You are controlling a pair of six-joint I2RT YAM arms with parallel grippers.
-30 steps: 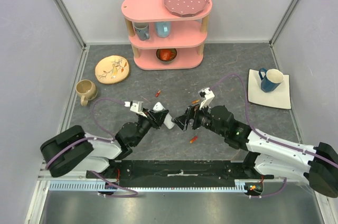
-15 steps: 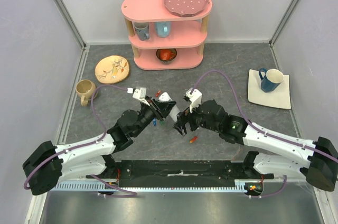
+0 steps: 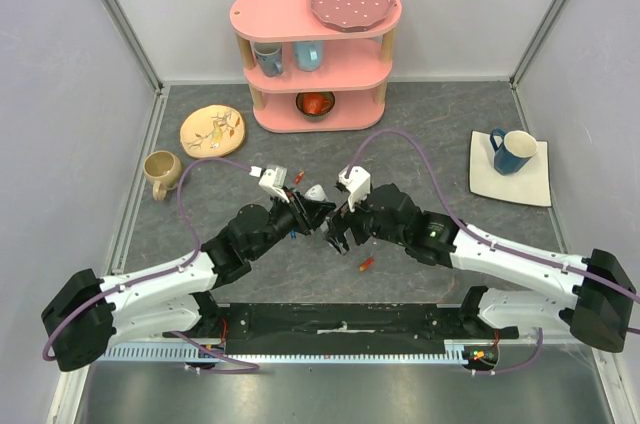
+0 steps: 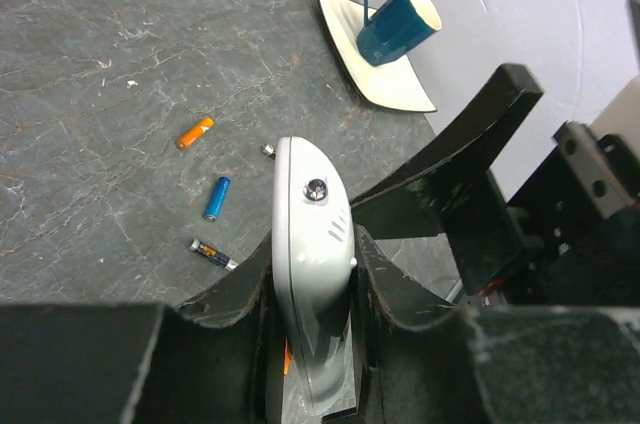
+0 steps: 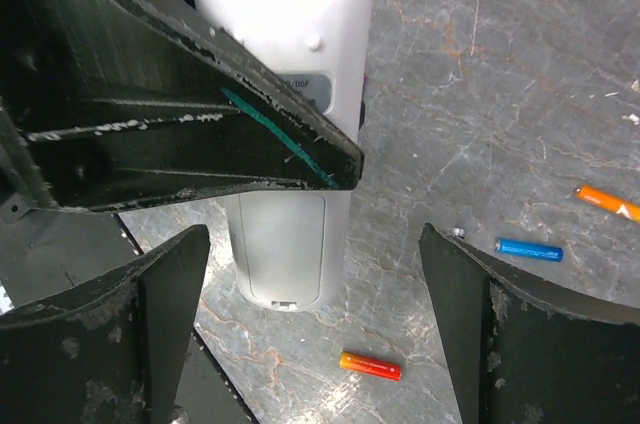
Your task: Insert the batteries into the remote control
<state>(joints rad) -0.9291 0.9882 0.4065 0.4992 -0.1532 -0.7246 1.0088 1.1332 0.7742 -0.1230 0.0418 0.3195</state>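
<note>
The white remote control [image 4: 308, 274] stands lengthwise between my left gripper's [image 4: 312, 256] fingers, which are shut on its sides; it also shows as a pale wedge, the remote control [image 3: 318, 192], at mid-table. In the right wrist view the remote control [image 5: 285, 144] shows its back cover, with a left finger [image 5: 180, 134] crossing it. My right gripper [image 5: 315, 316] is open just below that end, not touching. Loose batteries lie on the table: orange-red [image 5: 370, 365], blue [image 5: 529, 250], orange [image 4: 194, 132], dark [image 4: 213, 254].
A pink shelf [image 3: 315, 54] with a plate, mugs and a bowl stands at the back. A yellow plate [image 3: 212, 131] and beige mug [image 3: 160, 172] sit back left. A blue mug [image 3: 512, 151] stands on a white square plate [image 3: 535, 184] at right.
My left arm has moved up and slightly right, carrying the remote control with it. My right gripper has turned, close up to the remote's end, still open.
</note>
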